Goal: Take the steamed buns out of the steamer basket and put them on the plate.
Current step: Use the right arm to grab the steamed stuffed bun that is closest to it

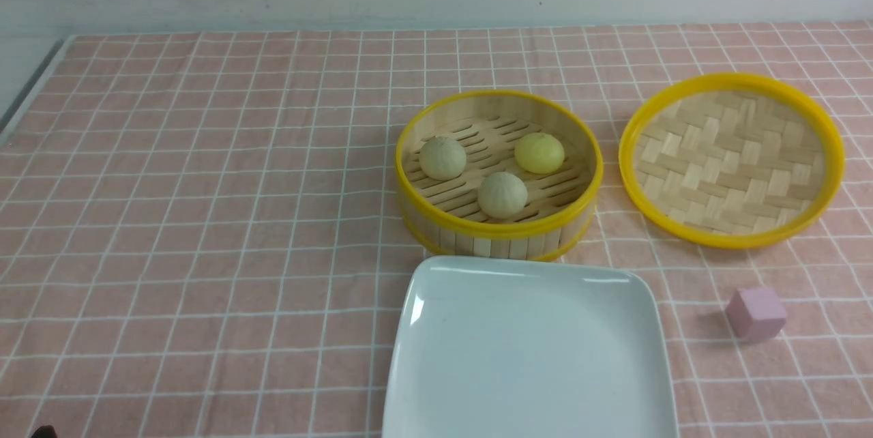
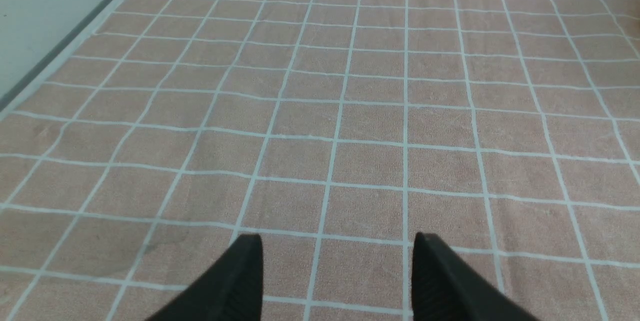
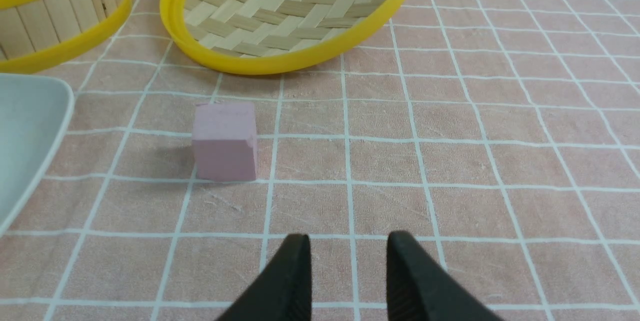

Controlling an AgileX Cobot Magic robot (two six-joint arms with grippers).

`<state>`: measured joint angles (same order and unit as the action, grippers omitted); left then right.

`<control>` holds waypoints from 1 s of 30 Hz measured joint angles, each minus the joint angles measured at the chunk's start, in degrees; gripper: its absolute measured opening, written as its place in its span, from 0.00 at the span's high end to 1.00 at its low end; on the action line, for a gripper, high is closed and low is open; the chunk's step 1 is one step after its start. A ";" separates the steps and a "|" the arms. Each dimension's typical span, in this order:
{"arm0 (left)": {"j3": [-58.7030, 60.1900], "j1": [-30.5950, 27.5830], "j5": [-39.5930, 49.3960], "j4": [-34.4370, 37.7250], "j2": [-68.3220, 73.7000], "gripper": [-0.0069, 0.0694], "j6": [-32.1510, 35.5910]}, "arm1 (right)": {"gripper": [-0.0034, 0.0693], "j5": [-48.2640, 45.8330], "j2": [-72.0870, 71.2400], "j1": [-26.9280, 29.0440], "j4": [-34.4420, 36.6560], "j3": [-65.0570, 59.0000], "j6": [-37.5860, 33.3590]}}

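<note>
Item: three steamed buns (image 1: 502, 194), two pale and one yellow, all in the steamer basket (image 1: 491, 239) at mid-counter (image 1: 204, 220). None were on the plate (image 1: 528, 356), which lay bare just in front of the basket. Lid (image 1: 723, 241) beside the basket on the right; pink cube (image 1: 756, 314) nearer the robot, right of the plate. Left tool (image 2: 336, 236): jaws wide apart, empty, low over bare cloth. Right tool (image 3: 348, 234): jaws narrowly apart, empty, low, aimed forward, basket ahead and to its left. Right arm judged the nearer. The round buns offered no long axis.
</note>
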<state>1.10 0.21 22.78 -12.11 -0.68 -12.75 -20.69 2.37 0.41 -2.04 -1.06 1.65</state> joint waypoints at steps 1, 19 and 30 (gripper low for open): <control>0.00 0.00 0.00 0.00 0.00 0.36 0.00 | 0.62 0.00 0.00 0.00 0.00 0.00 0.00; 0.00 0.00 0.00 0.00 0.00 0.36 0.00 | 0.62 0.00 0.00 0.00 0.00 0.00 0.00; 0.00 0.00 0.00 0.00 0.00 0.36 0.00 | 0.62 5.72 0.00 0.00 0.85 1.52 0.05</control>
<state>1.10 0.21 22.78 -12.11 -0.68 -12.75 -14.97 2.37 0.41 -1.19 0.46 1.70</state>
